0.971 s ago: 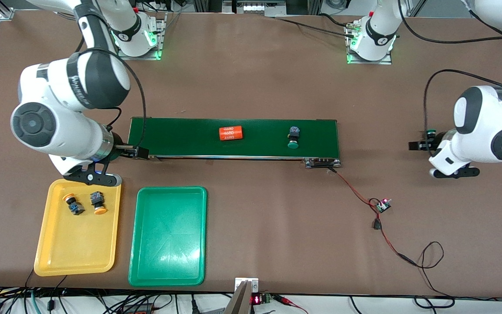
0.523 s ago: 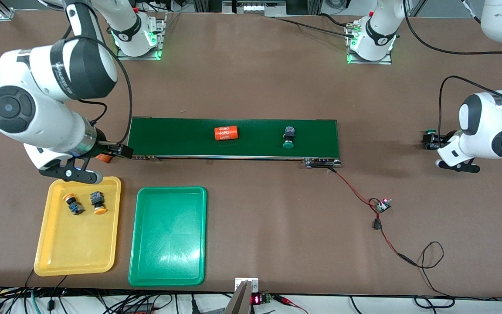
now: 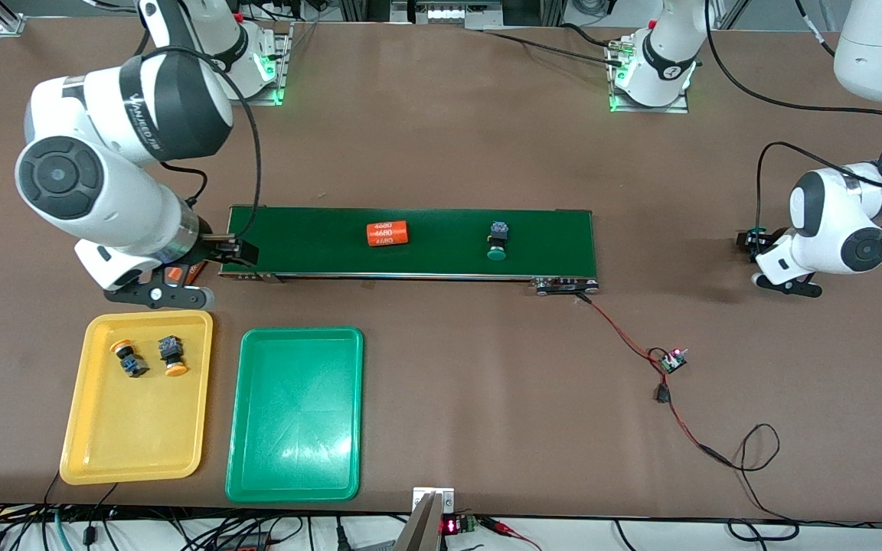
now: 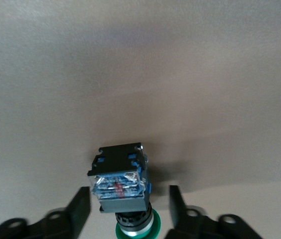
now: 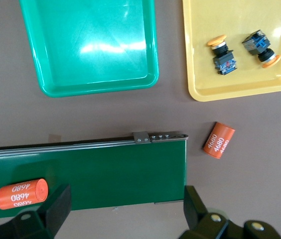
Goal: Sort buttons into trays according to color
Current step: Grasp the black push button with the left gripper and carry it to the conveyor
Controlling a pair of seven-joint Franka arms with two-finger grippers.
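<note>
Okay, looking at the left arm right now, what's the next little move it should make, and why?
Probably close the left gripper on the green button that lies on the bare table between its fingers, which stand apart from the body on both sides. The green tray holds nothing yet, and the right gripper hangs open over the conveyor belt's end.

L tool (image 4: 125, 211) low, fingers apart; R tool (image 5: 123, 206) up, fingers wide.
</note>
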